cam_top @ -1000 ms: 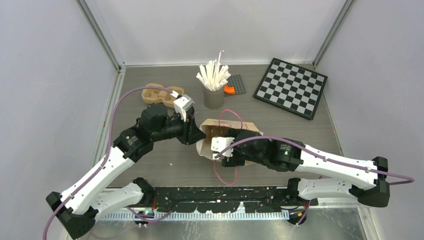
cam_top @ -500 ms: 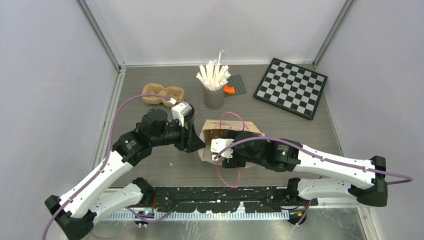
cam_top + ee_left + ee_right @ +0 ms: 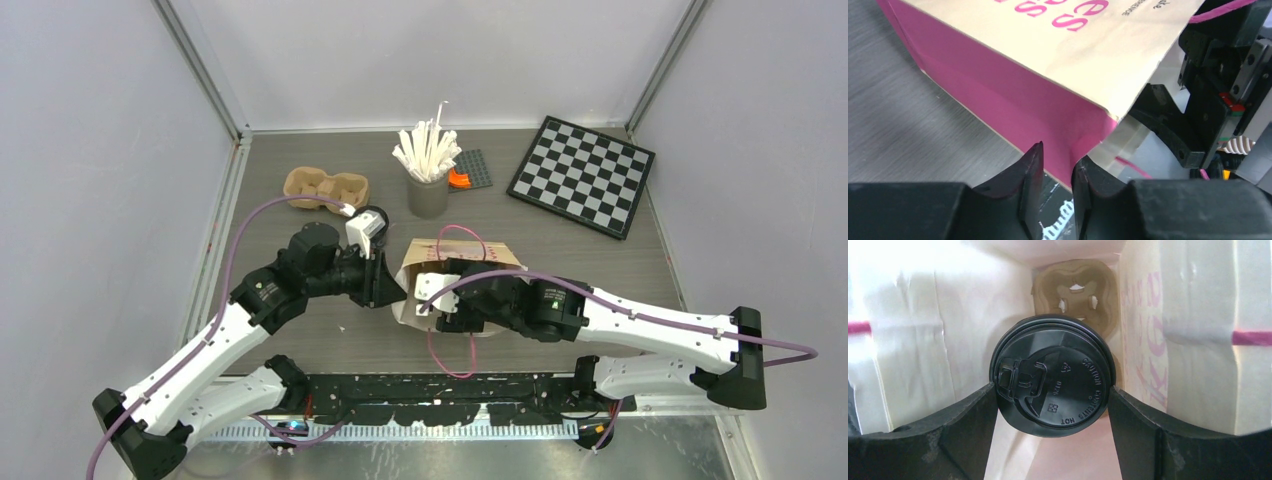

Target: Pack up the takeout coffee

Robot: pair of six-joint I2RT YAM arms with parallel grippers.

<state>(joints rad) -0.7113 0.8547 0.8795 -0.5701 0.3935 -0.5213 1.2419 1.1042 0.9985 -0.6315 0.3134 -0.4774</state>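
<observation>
Now, right end effector [image 3: 1052,396] inside paper bag [image 3: 923,340], gripping lidded cup [image 3: 1053,372]

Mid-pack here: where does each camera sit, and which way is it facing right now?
Top external: above and behind the bases, looking down on the table; left arm and right arm show.
Left wrist: well above the table, facing the paper bag; left fingers straddle its pink corner.
Right wrist: looking into the bag at the coffee cup between right fingers, pulp tray beyond.
Shared: all three show the bag.
</observation>
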